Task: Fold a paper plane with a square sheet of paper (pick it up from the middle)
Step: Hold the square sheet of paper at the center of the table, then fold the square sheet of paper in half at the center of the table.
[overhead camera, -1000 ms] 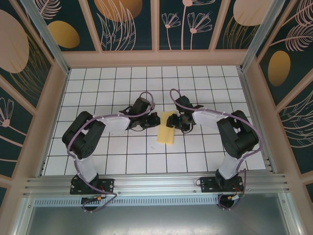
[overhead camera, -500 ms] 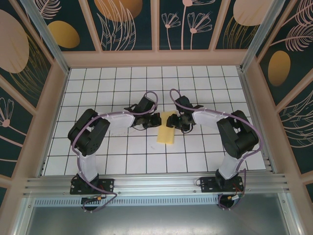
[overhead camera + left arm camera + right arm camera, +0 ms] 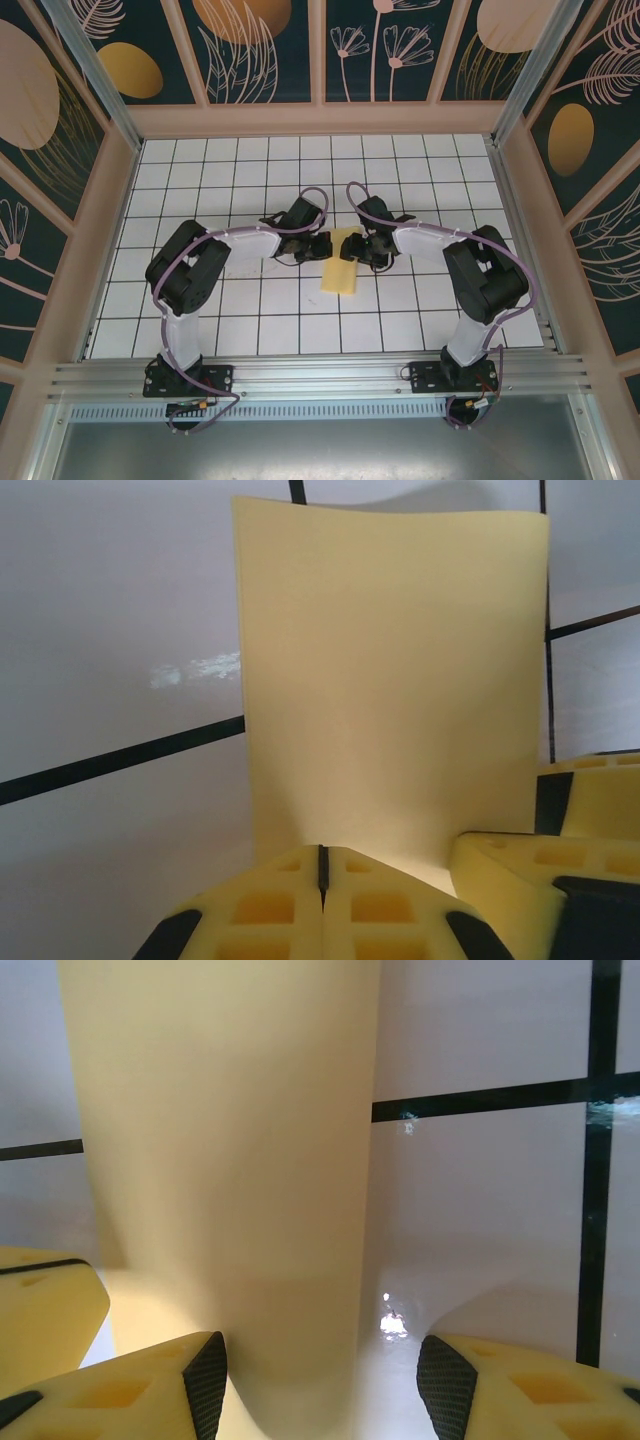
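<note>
Two grippers met at centre frame in the top view, the left gripper (image 3: pixel 318 247) and right gripper (image 3: pixel 362 247) flanking the far end of the folded yellow sheet (image 3: pixel 340 272). From the left wrist, clenched pads (image 3: pixel 280 910) sat bottom centre, with the sheet stretching upward. From the right wrist, released jaws straddled the sheet's raised fold.

matt paper (image 3: pixel 390 680), glossy tiled table (image 3: pixel 120 610)
</note>
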